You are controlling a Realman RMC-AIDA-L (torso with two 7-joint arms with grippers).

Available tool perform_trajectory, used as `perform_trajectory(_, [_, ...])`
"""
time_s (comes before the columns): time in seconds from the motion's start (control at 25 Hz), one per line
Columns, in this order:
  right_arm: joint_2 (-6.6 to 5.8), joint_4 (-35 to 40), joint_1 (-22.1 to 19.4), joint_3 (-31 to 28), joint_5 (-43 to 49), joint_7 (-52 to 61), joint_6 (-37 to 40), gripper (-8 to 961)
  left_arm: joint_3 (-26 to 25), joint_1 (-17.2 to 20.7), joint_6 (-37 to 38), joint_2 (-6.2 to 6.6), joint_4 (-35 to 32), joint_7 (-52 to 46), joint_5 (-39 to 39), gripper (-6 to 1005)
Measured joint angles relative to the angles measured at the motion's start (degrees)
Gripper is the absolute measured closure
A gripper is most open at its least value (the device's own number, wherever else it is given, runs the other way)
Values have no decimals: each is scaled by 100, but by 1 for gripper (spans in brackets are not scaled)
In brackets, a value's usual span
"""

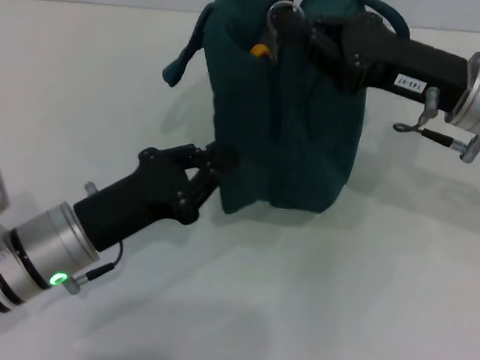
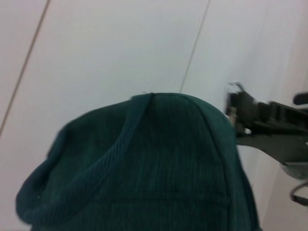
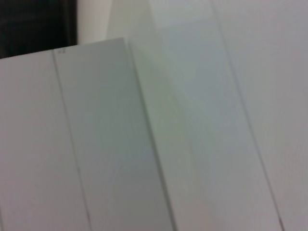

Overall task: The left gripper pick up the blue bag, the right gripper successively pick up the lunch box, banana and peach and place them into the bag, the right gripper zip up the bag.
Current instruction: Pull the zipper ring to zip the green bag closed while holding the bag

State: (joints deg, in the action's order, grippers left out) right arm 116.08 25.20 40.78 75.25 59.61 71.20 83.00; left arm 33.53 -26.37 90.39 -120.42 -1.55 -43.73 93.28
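Zip step: bag [image 1: 286,109] upright mid-surface [image 1: 363,304], left hand [image 1: 212,166] clamped on its near-left lower edge, right hand [image 1: 296,27] at the top, apparently closed on the zipper pull; next, drag along the opening.

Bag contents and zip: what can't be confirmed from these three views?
- Head view: the lunch box, banana and peach cannot be seen; the bag walls hide its inside. Only a small orange-yellow spot shows at the top.
- Head view: the zip is partly covered by the right gripper at the bag's top.
- Head view: the left gripper touches the bag's lower side; grip unclear.
- Right wrist view: only pale panels.
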Motion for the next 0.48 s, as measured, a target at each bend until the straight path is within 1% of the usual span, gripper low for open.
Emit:
perform_trajectory(0.16, [4, 1, -25, 11, -120, 13, -110, 912, 2, -63, -17, -9, 245, 422, -1, 884])
perform_trajectory(0.48, [2, -23, -56, 2, -392, 17, -219, 910, 74, -26, -43, -7, 261, 677, 72, 928])
